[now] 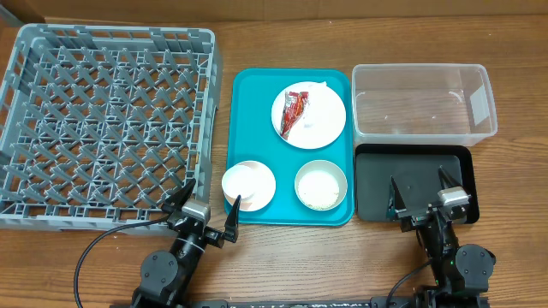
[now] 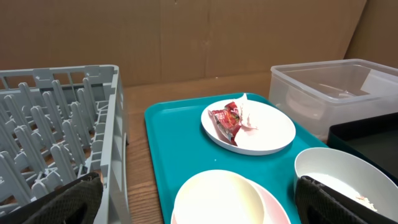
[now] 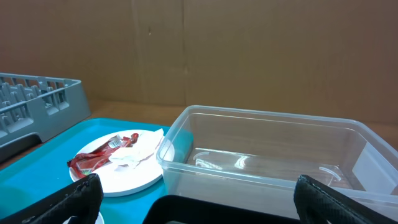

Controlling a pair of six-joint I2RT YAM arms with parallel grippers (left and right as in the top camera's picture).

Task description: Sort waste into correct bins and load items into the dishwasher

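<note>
A: Tools first. State?
B: Left tool [image 1: 212,193]: fingers spread wide apart and gripping nothing. It's at the near edge, between the rack and the teal tray. One fingertip overlaps the left bowl's near rim from above. It doesn't touch. Right tool [image 1: 419,177]: also spread wide, gripping nothing, over the near part of the black tray [image 1: 372,184].
A: Rack?
B: Dish rack [image 1: 107,120], far left. Big, square, grey plastic with a lattice bottom, openwork walls and upright pegs.
A: Middle?
B: Flat teal tray [image 1: 253,111] in smooth plastic with rounded corners, on the wood-grain worktop [image 1: 300,257]. On its far side is a round white plate [image 1: 330,128]. A crumpled, glossy red-and-white wrapper [image 1: 296,109] and some soft white tissue [image 2: 249,117] lie on the plate.
A: Bowls?
B: Two, on the near side of the teal tray. The left one is a pinkish-white bowl [image 1: 267,186] with a smaller round white cup [image 1: 242,178] sitting in it. The right one is a white bowl [image 1: 321,162] with small white rice grains [image 1: 318,188] at the bottom.
A: Bins?
B: Clear tub [image 1: 424,135], far right. Rectangular, with glossy see-through walls and a rounded rim. The black tray is just beside it on the near side. It's shallower and matte, with a similar footprint.
A: Background?
B: Plain brown cardboard [image 3: 249,50] behind everything in the wrist views.
</note>
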